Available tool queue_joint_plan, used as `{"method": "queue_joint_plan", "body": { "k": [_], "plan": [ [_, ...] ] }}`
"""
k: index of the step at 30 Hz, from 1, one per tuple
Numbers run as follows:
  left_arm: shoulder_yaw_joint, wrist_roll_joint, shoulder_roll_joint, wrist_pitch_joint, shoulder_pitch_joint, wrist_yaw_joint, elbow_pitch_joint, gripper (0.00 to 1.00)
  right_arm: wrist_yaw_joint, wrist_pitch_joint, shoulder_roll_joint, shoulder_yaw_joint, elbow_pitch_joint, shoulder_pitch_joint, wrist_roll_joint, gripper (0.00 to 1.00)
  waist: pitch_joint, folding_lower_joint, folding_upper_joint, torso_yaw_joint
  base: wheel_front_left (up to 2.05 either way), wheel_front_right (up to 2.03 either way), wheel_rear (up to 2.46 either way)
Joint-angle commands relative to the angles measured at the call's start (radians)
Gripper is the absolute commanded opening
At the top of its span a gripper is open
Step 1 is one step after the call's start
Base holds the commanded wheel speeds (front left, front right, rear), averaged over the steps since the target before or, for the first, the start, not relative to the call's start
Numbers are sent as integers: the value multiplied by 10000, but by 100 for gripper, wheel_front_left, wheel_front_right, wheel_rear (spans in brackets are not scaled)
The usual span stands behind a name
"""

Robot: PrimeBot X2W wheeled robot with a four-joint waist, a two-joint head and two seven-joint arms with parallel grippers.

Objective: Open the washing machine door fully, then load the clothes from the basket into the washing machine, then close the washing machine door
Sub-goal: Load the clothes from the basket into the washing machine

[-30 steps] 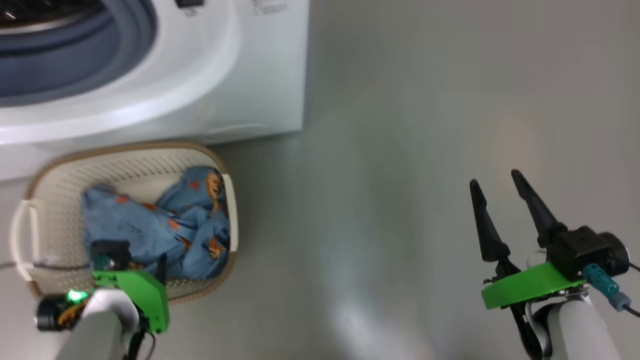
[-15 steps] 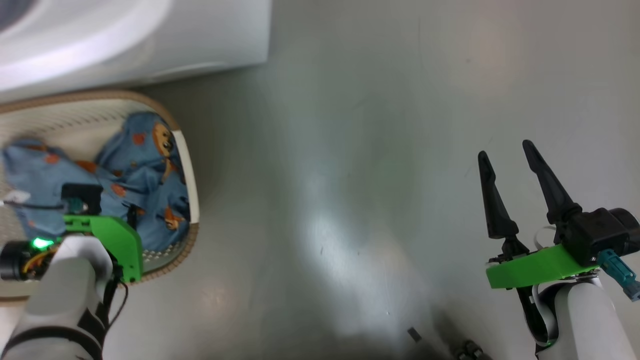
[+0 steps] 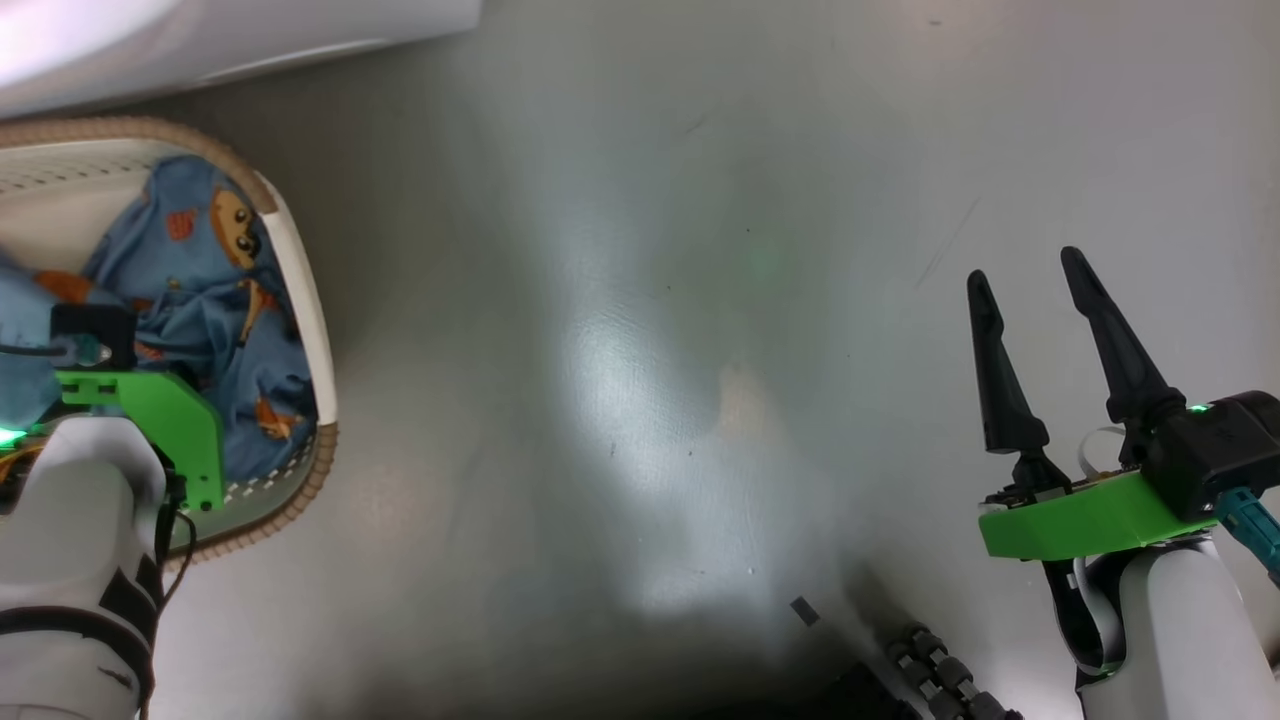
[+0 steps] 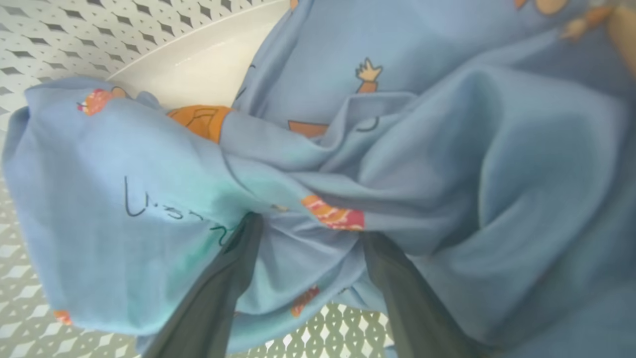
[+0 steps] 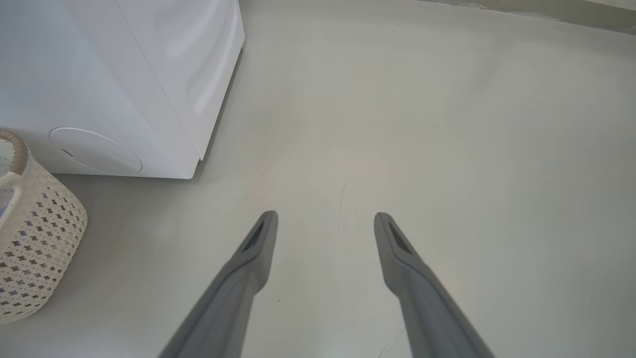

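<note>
The two dark fingers (image 4: 218, 293) of your left gripper (image 4: 309, 226) stand spread wide and unclosed, tips buried under a bunched fold of the light-blue cartoon-printed fabric clothes (image 4: 422, 139), which lie between and beyond them in the cream perforated plastic basket (image 4: 44, 35). The cloth looks light, soft and limp, so close on the thick gathered ridge just ahead of the tips. Your right gripper (image 3: 1027, 270) hangs open over bare glossy grey floor (image 3: 650, 300), with the big white washing machine (image 5: 99, 74) to its fingers' left.
</note>
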Motion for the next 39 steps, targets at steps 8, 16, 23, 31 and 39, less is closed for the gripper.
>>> {"method": "queue_joint_plan", "body": {
  "k": [8, 16, 23, 31, 39],
  "plan": [
    [114, -152, 411, 205, 21, 191, 13, 0, 27, -74, 24, 96, -284, 375, -39, 100, 188, 0, 0, -27, 0, 0, 0],
    [184, -439, 290, 112, 228, 216, 17, 0, 27, -74, 29, 170, -132, 111, -20, 100, -9, 0, 0, -21, 0, 0, 0],
    [323, -727, 212, -224, 513, 271, 18, 0, 27, -74, 30, 196, 32, -31, -6, 100, -600, 0, 0, 27, 0, 0, 0],
    [568, -1159, 54, -1158, 1140, 276, 18, 0, 27, -74, 31, 281, 357, -44, -33, 100, -1891, 0, 0, 196, 0, 0, 0],
    [768, -1448, -44, -1564, 1950, 269, -366, 0, 27, -74, 30, 405, 766, 97, -63, 100, -3318, 0, 0, 468, 0, 0, 0]
  ]
}}
